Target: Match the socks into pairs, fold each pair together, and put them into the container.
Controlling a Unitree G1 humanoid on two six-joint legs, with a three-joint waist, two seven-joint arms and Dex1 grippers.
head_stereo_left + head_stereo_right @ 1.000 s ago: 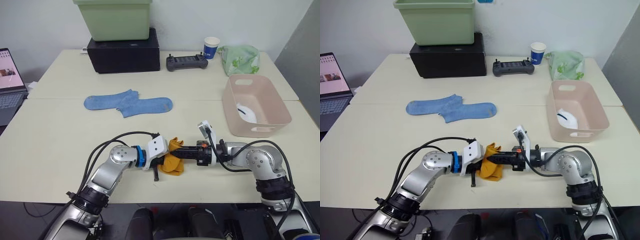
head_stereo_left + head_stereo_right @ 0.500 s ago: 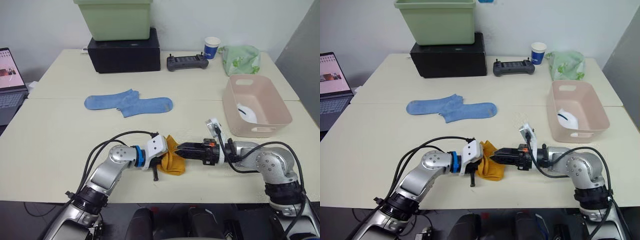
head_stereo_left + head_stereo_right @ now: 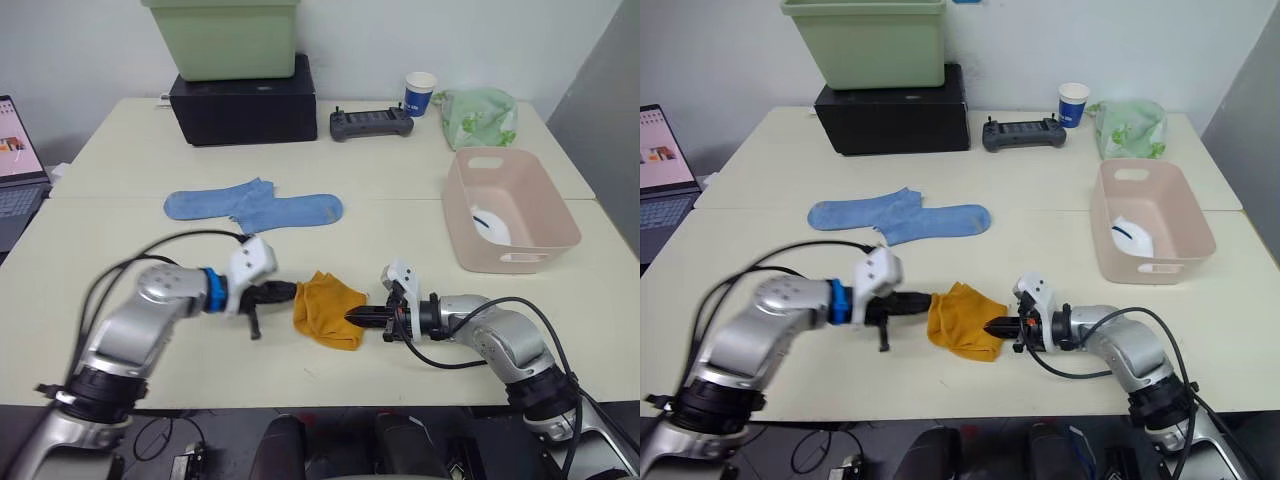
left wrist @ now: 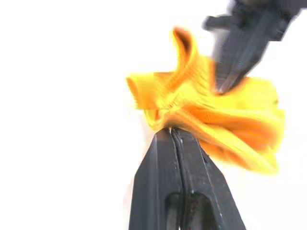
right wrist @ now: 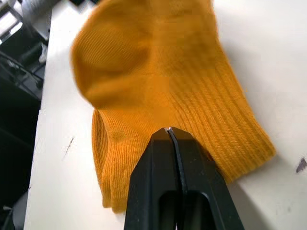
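Two grippers meet at the folded mustard-orange socks (image 3: 327,309) near the table's front edge. The left gripper (image 3: 287,291) has its fingers pressed together at the bundle's left edge; its wrist view is blurred, as the arm is moving quickly. The right gripper (image 3: 352,317) comes in from the opposite side, fingers closed, its tip on the bundle's right edge, pinning or nipping the ribbed cuff so the fold stays together. Beyond the left gripper lie two light blue socks (image 3: 254,207), overlapping and still unfolded. Further right and beyond the right gripper stands the pale pink tub (image 3: 524,256), already holding a white sock bundle (image 3: 491,222).
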